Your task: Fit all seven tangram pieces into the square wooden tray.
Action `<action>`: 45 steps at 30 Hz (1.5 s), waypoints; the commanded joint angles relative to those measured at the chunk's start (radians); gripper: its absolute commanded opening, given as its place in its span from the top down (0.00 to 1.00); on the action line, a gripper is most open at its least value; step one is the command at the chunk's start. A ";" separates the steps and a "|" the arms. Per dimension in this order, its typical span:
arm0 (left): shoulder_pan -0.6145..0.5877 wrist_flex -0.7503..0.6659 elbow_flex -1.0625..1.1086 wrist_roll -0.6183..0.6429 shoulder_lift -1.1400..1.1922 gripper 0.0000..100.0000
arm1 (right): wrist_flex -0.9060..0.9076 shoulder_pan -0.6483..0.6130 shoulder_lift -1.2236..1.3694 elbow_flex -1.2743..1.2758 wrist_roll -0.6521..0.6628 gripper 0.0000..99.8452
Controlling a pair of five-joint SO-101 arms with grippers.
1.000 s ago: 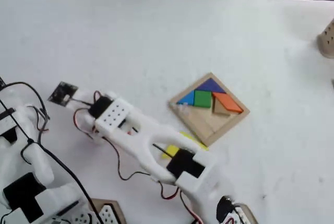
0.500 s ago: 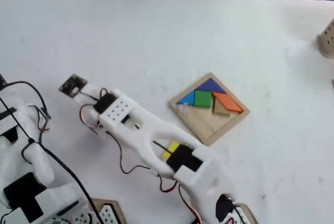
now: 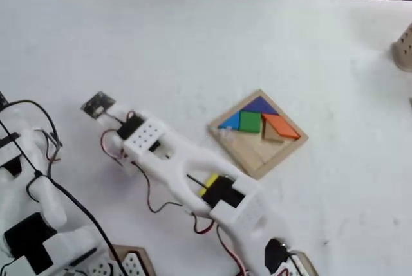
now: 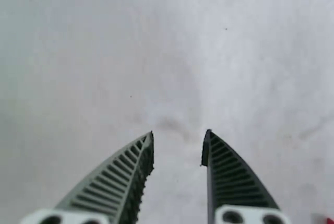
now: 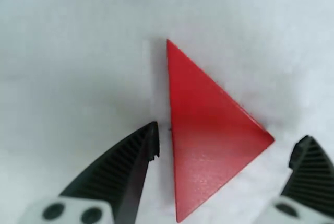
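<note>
1. Your right tool (image 5: 227, 138) is spread wide and empty; the flat red wooden triangle (image 5: 209, 130) lies on the white worktop (image 5: 78, 51) between its fingers, not yet pinched.
2. The triangle's longest edge runs just beside one finger; the opposite corner points at the other; closing should catch edge against corner, I judge.
3. Your left tool (image 4: 177, 135) hangs parted over bare worktop; the square wooden tray (image 3: 257, 160) sits partly filled.

One tabletop (image 3: 193, 44). One wooden tray (image 3: 254, 155). Six coloured pieces can be counted: one dark blue triangle (image 3: 260, 104), one light blue triangle (image 3: 230, 121), one green square (image 3: 250, 121), one orange parallelogram (image 3: 281, 125), one yellow piece (image 3: 207, 184), one red triangle (image 5: 206, 130). Two end effectors, the left end effector (image 4: 179, 134) and the right end effector (image 5: 229, 134).
</note>
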 commanded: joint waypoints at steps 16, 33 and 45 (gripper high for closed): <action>0.013 -0.021 -0.052 0.009 0.004 0.83 | -0.013 0.001 -0.013 -0.014 -0.014 0.73; 0.015 -0.021 -0.052 0.009 0.007 0.83 | -0.016 0.021 -0.013 -0.014 -0.014 0.70; 0.015 -0.021 -0.052 0.009 0.007 0.83 | 0.117 0.030 0.125 -0.239 -0.003 0.70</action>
